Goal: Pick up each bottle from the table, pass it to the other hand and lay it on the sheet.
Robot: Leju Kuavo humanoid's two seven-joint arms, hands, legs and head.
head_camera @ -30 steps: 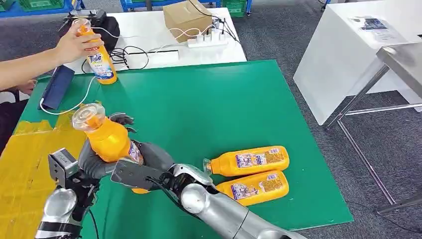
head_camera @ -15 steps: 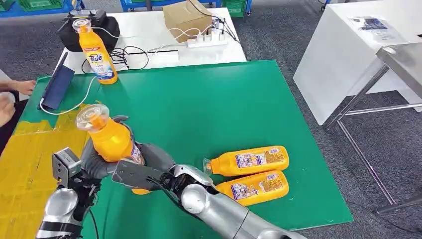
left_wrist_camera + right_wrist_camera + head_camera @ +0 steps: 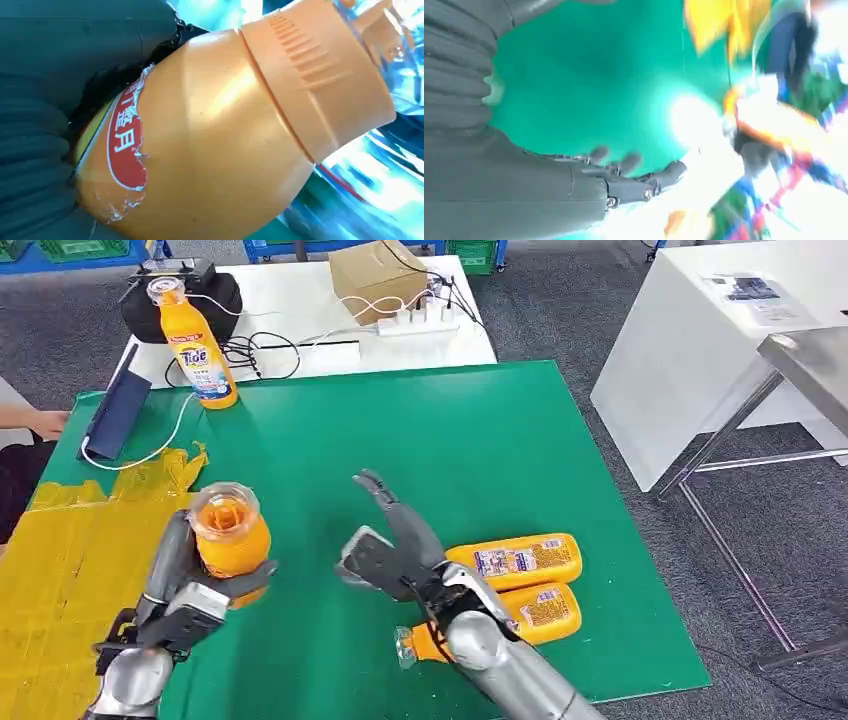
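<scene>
the left hand point(image 3: 190, 600) grips an upright orange bottle point(image 3: 230, 537) round its smooth, probably slippery body (likely full and heavy), while the right hand point(image 3: 395, 550) hovers with fingers spread, empty.

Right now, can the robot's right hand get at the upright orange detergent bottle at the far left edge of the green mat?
Probably not easily: the right hand is open and free, but the upright orange detergent bottle stands far across the green mat.
</scene>
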